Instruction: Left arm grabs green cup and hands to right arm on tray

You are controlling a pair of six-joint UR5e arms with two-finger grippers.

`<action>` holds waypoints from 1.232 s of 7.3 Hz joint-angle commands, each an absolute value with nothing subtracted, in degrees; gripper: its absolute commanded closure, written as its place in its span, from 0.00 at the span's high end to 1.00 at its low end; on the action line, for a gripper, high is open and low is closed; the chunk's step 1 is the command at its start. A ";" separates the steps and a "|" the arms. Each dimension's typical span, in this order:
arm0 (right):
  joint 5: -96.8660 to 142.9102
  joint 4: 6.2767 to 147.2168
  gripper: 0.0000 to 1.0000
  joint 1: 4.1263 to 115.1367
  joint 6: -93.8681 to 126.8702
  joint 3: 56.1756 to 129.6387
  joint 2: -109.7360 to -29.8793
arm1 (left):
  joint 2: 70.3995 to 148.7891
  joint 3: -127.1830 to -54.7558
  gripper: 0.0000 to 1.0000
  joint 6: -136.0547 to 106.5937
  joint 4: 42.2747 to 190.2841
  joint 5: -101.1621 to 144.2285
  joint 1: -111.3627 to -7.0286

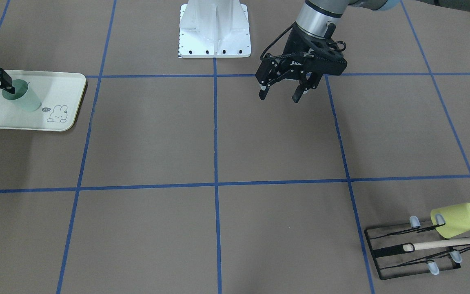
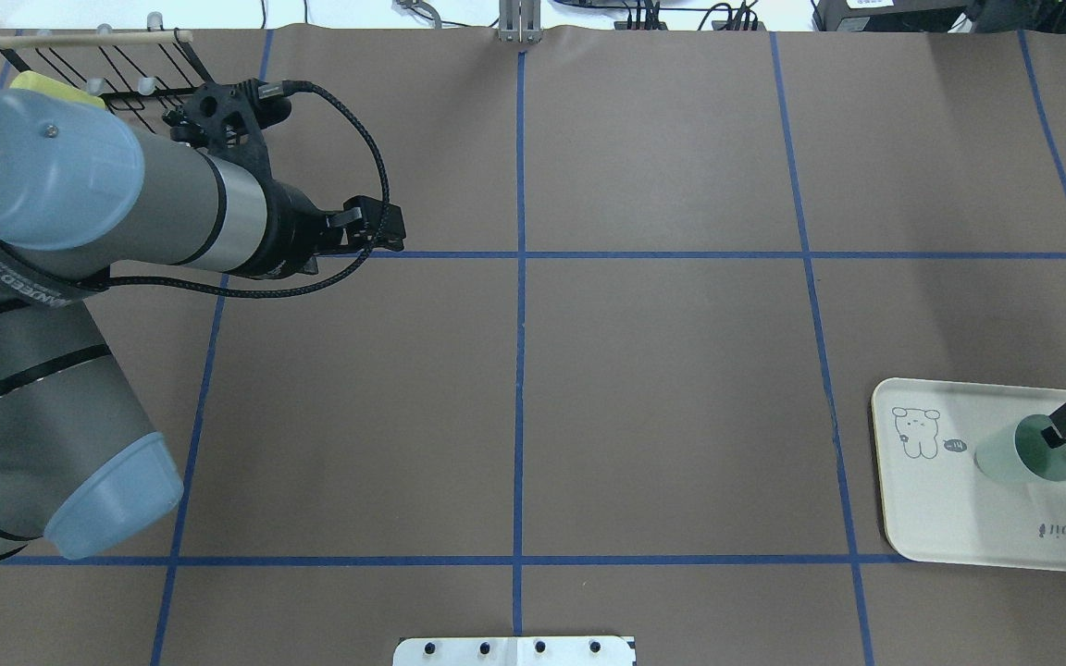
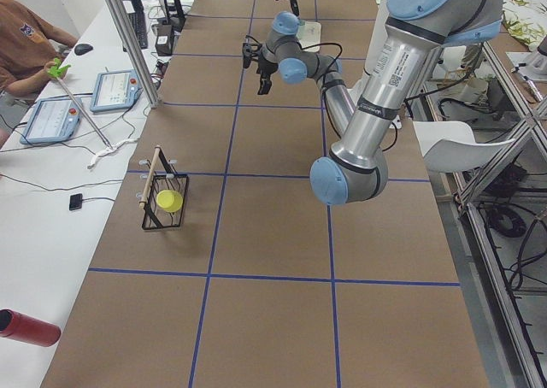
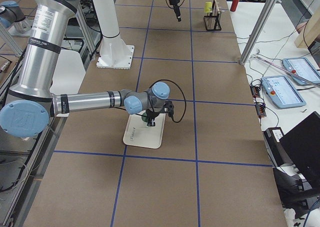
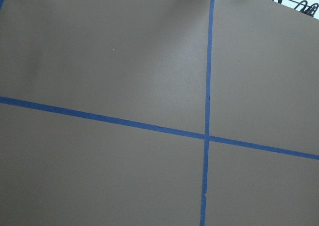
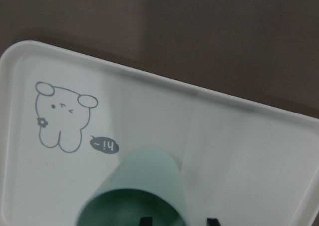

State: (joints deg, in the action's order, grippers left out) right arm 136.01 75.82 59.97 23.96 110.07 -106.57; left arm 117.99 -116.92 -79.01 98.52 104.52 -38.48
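Observation:
The green cup [image 1: 23, 98] stands on the cream tray [image 1: 61, 83] beside the rabbit drawing; it also shows in the overhead view [image 2: 1019, 453] and the right wrist view [image 6: 144, 181]. My right gripper [image 1: 2, 90] straddles the cup's rim, one finger inside and one outside. Its jaws are apart, with a gap between the outer finger and the wall. My left gripper [image 1: 280, 92] is open and empty, hovering above the table near the robot base, far from the tray [image 2: 959, 518].
A black wire rack [image 1: 414, 249] with a yellow-green cup [image 1: 457, 220] and a wooden stick [image 1: 451, 243] sits on the left arm's far side. The white robot base [image 1: 214, 30] is at mid-table. An operator [image 3: 26, 46] sits beside the table.

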 commanded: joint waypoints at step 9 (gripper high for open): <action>132.10 75.85 1.00 80.94 18.11 110.40 -102.75 | 83.08 -115.71 1.00 -12.24 98.35 129.39 -76.11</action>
